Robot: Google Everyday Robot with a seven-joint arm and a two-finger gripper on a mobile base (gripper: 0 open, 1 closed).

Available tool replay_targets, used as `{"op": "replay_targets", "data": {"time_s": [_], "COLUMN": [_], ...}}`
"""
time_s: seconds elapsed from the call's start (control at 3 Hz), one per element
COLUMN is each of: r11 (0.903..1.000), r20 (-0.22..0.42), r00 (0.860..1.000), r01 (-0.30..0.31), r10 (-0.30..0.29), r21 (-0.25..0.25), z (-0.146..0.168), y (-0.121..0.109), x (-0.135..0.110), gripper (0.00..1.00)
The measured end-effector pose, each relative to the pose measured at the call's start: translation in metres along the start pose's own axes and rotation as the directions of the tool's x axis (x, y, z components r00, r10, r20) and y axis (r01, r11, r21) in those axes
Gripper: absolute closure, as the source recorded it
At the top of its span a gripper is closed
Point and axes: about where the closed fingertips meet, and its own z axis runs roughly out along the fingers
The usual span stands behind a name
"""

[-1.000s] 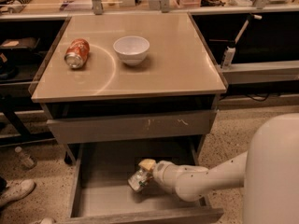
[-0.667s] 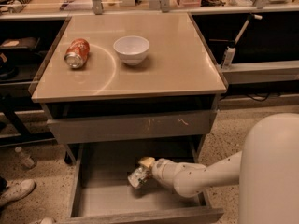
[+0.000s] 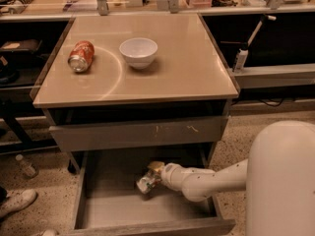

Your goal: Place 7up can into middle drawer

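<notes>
The middle drawer [image 3: 98, 215] stands pulled out below the cabinet, a grey box with a smooth floor. My gripper [image 3: 152, 175] reaches into it from the right on a white arm. It is shut on the 7up can [image 3: 146, 182], a small silvery can with green print, held tilted just above the drawer floor near the middle. The fingers are partly hidden by the can.
On the beige countertop [image 3: 187, 73] lie an orange-red can [image 3: 80, 56] on its side and a white bowl [image 3: 138, 51]. A closed drawer front with pale scratch marks [image 3: 142, 132] sits above the open drawer. A bottle [image 3: 24, 165] and a shoe [image 3: 15, 201] are on the floor at left.
The gripper and the can have shifted very slightly back inside the drawer. Nothing else has moved.
</notes>
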Motion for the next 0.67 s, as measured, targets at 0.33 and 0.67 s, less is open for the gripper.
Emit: {"op": "replay_targets", "data": {"time_s": [0.33, 0.67], "r11": [0.9983, 0.9957], "r20": [0.000, 0.000], "r00": [0.999, 0.997], "r01": [-0.052, -0.082], "r10": [0.052, 0.082], "r21": [0.026, 0.044], "z": [0.006, 0.010], "y": [-0.017, -0.028], "x": [0.000, 0.001], "gripper": [1.00, 1.00]}}
